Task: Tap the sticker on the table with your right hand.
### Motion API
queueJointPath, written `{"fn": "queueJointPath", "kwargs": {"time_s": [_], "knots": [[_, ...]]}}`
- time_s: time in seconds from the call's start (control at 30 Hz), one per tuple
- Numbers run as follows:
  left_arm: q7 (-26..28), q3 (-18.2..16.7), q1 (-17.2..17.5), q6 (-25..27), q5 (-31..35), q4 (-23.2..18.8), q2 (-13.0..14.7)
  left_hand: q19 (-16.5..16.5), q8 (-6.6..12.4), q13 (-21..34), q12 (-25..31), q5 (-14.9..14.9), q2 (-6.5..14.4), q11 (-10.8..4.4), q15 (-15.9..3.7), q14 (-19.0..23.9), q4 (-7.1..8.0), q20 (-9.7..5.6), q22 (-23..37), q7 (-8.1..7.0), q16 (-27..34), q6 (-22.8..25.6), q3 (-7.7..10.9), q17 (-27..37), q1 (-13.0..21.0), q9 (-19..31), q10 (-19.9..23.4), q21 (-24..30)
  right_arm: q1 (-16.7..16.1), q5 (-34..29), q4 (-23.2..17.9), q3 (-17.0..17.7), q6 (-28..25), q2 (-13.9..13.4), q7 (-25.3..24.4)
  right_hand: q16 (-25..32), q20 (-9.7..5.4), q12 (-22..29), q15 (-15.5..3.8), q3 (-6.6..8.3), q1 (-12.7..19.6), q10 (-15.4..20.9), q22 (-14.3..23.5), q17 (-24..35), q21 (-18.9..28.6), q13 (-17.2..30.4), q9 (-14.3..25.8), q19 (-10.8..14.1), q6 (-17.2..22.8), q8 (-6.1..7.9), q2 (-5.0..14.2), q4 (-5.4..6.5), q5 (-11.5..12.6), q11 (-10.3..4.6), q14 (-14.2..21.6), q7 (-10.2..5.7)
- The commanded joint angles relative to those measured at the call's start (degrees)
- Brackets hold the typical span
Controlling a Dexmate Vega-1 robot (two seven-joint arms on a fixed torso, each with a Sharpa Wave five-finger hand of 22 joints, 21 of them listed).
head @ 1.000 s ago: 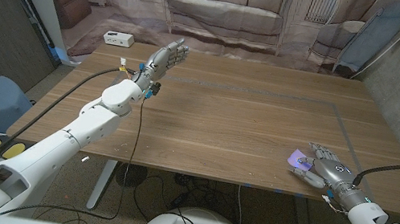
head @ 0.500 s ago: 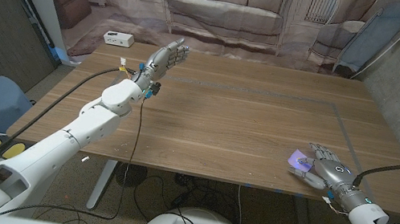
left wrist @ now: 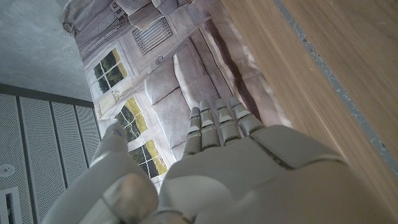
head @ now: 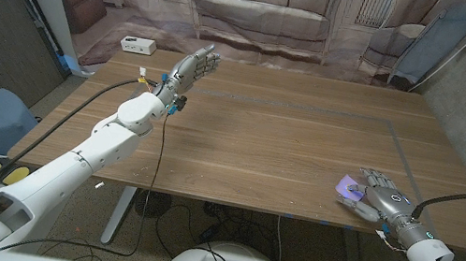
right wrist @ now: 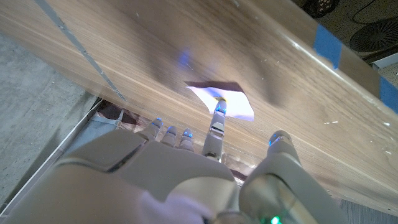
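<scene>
Barely anything has moved: right hand has crept slightly toward 5 o'clock, fingers spread, holding nothing, one fingertip reaching onto the purple sticker. That sticker lies at the table's 4 o'clock, close to the near edge. Left hand hangs at 11 o'clock, fingers straight and together, empty, with plenty of bare wood between them.

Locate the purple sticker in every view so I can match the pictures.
Head view: sticker near the table's front right edge, just ahead of the right hand.
Left wrist view: not in it.
Right wrist view: sticker on the wood, one fingertip over it.
Shared landmark: the right hand beside it.
</scene>
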Motion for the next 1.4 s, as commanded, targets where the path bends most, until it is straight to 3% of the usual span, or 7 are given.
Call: {"fn": "queueJointPath", "kwargs": {"time_s": [0.03,0.7,0.9,1.1,1.2,1.3,1.4], "knots": [[-0.6,0.2,-0.5,0.0,-0.2,0.5,-0.1,0.2,-0.08,0.0,-0.1,-0.1,0.0,0.12,0.01,0.3,0.20,0.13,0.2,-0.09,-0.1,0.5,0.45,0.1,0.9,0.1,0.4,-0.1,-0.4,-1.2,-0.6,1.0,0.3,1.4,-1.1,0.3,0.29,0.2,0.31,0.54,0.6,0.3,0.1,0.1,0.3,0.1,0.0,-5.4,-0.5,-0.19,0.06,-0.05,-0.2,-0.14,-8.6,0.08],[-1.2,0.5,-1.3,-0.3,-0.3,2.0,-0.6,0.2,-0.05,0.0,-0.1,-0.1,0.0,-0.02,-0.04,0.3,0.21,0.13,0.2,-0.06,-0.1,0.7,0.47,0.1,0.9,0.1,0.5,-0.1,-0.7,-2.9,-1.3,1.6,0.0,3.5,-1.2,0.5,0.60,0.2,0.36,0.71,0.8,1.1,0.1,0.1,0.5,0.1,0.0,-4.6,-1.3,-0.69,-0.03,-0.26,-0.2,-0.13,-7.6,-0.02],[-1.5,0.6,-1.6,-0.3,-0.4,2.4,-0.8,0.0,-0.08,0.0,-0.1,-0.1,0.0,-0.21,-0.10,0.3,0.22,0.29,0.2,-0.17,-0.1,0.7,0.48,0.1,1.0,0.1,0.5,-0.2,-1.3,-2.6,-1.4,2.3,0.5,4.2,-0.8,0.3,0.69,-0.4,0.49,1.14,1.8,0.9,0.1,0.0,0.2,0.1,0.0,-4.3,-10.6,-2.96,-0.47,-1.03,-0.2,0.89,-7.5,1.45],[-1.7,0.7,-1.7,-0.5,-0.5,2.6,-0.9,-0.1,0.00,0.0,-0.1,-0.1,0.0,-0.13,-0.23,0.4,0.23,0.41,0.2,-0.30,-0.1,0.9,0.48,0.1,1.0,0.1,0.5,-0.2,-1.8,-3.2,-1.4,2.8,1.0,5.1,-1.3,0.0,0.81,-0.9,0.49,1.50,2.3,0.5,0.1,0.0,0.1,0.3,0.0,-4.1,-21.3,-3.24,-0.61,-1.40,-0.3,1.51,-7.5,1.96],[-1.8,0.7,-1.6,-0.6,-0.5,2.6,-0.8,-0.1,0.16,0.0,-0.1,-0.1,0.0,-0.07,-0.22,0.4,0.24,0.48,0.2,-0.24,-0.1,1.4,0.49,0.1,1.0,0.1,0.5,-0.2,-2.2,-3.1,-1.4,3.3,1.7,5.7,-1.7,-0.2,0.78,-1.1,0.48,1.76,2.7,0.1,0.1,0.0,0.1,0.3,-0.2,-3.6,-29.9,-3.30,-0.63,-1.58,-0.4,2.25,-7.5,3.43],[-1.8,0.7,-1.5,-0.7,-0.5,2.5,-0.8,-0.1,0.25,0.0,-0.1,-0.1,0.0,-0.17,-0.25,0.5,0.25,0.50,0.2,-0.27,-0.1,1.7,0.50,0.1,1.0,0.1,0.7,-0.2,-2.4,-3.5,-1.2,3.6,2.3,6.2,-2.1,-0.3,0.67,-1.3,0.47,2.00,3.0,-0.5,0.1,-0.1,0.1,0.3,-0.2,-3.4,-33.4,-3.23,-0.50,-1.72,-0.4,2.40,-7.5,4.13],[-1.8,0.6,-1.4,-0.8,-0.5,2.2,-0.6,-0.2,0.32,0.0,0.0,-0.1,0.0,-0.09,-0.27,0.5,0.26,0.56,0.2,-0.32,-0.1,1.9,0.51,0.1,1.0,0.1,0.9,-0.2,-2.5,-4.2,-1.4,3.7,2.4,6.7,-2.4,-0.4,0.66,-1.5,0.47,2.06,3.1,-1.0,0.1,-0.1,0.1,0.3,-0.2,-3.3,-33.6,-3.00,-0.46,-1.75,-0.4,2.44,-7.7,4.10]]}}
